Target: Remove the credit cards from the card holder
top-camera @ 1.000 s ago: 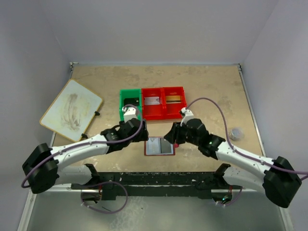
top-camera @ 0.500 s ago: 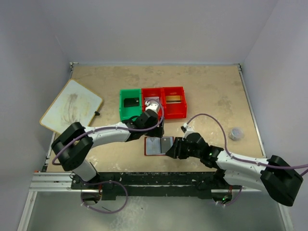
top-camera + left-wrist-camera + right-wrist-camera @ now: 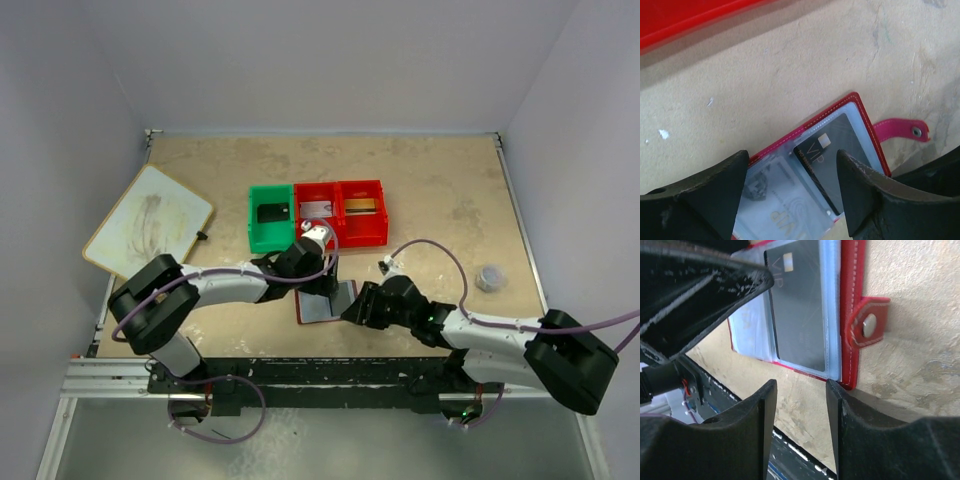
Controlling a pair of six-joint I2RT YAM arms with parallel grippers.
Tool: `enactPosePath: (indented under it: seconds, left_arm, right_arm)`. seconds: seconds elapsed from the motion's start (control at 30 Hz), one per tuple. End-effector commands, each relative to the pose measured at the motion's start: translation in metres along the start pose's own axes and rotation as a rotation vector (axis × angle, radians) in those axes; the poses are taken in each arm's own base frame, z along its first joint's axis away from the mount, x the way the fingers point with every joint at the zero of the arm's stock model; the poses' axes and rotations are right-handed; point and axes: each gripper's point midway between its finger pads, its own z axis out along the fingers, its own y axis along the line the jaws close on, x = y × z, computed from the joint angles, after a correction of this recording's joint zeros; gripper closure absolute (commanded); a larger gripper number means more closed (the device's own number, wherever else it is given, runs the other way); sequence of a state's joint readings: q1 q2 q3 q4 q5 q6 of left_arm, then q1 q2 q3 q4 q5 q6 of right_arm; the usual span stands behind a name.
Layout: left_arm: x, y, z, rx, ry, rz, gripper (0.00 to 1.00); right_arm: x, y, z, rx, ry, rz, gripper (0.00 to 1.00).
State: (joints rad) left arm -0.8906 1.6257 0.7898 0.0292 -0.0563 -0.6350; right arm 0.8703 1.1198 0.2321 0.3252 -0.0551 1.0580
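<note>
The card holder [image 3: 322,303] lies open on the table, red-edged with pale clear sleeves [image 3: 860,125]. A black credit card [image 3: 835,150] sits in one sleeve and a pale silver one [image 3: 775,200] in the sleeve beside it. Its red tab [image 3: 867,327] points away from the sleeves. My left gripper [image 3: 792,195] hovers open just above the sleeves, touching nothing. My right gripper [image 3: 801,390] stands open at the holder's near edge [image 3: 850,315], with bare table between its fingers. Black [image 3: 272,212], silver [image 3: 318,210] and gold [image 3: 362,207] cards lie in the bin compartments.
The green-and-red bin tray [image 3: 316,238] stands just behind the holder. A large white board [image 3: 150,225] lies at the left, a small grey object [image 3: 490,277] at the right. The table's near edge and the mounting rail [image 3: 320,375] run close to my right gripper.
My left gripper moved a little to the right and down to the holder. My right gripper moved nearer and lower to the holder's near edge. The holder turned slightly.
</note>
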Motion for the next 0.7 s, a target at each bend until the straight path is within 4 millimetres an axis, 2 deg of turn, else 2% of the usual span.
enactPosePath:
  seconds: [0.0,0.17,0.27,0.37,0.4,0.47,0.63,0.67]
  left_arm:
    - [0.022,0.005,-0.012,0.009,0.02,-0.028,0.32]
    - [0.037,0.005,-0.028,0.024,0.002,-0.073,0.32]
    - [0.05,-0.003,-0.035,0.054,-0.007,-0.101,0.32]
    - [0.058,-0.011,-0.041,0.086,-0.035,-0.164,0.33]
    - [0.059,-0.013,-0.042,0.097,-0.045,-0.19,0.34]
    - [0.06,-0.019,-0.045,0.126,-0.073,-0.243,0.35]
    - [0.073,-0.026,-0.051,0.136,-0.107,-0.307,0.36]
    - [0.075,-0.028,-0.051,0.139,-0.109,-0.313,0.36]
  right_arm:
    - [-0.015,-0.026,0.002,0.128,-0.088,0.055,0.51]
    - [-0.029,-0.032,0.003,0.135,-0.107,0.075,0.5]
    - [-0.037,-0.017,0.006,0.07,-0.106,0.037,0.5]
    - [-0.04,0.018,0.01,-0.106,-0.051,-0.033,0.5]
    - [-0.041,0.024,0.012,-0.136,-0.045,-0.035,0.5]
    - [-0.045,0.031,0.019,-0.153,-0.034,-0.042,0.5]
    - [-0.058,0.029,0.046,-0.052,0.014,-0.153,0.52]
    - [-0.065,0.036,0.051,-0.057,0.01,-0.171,0.52]
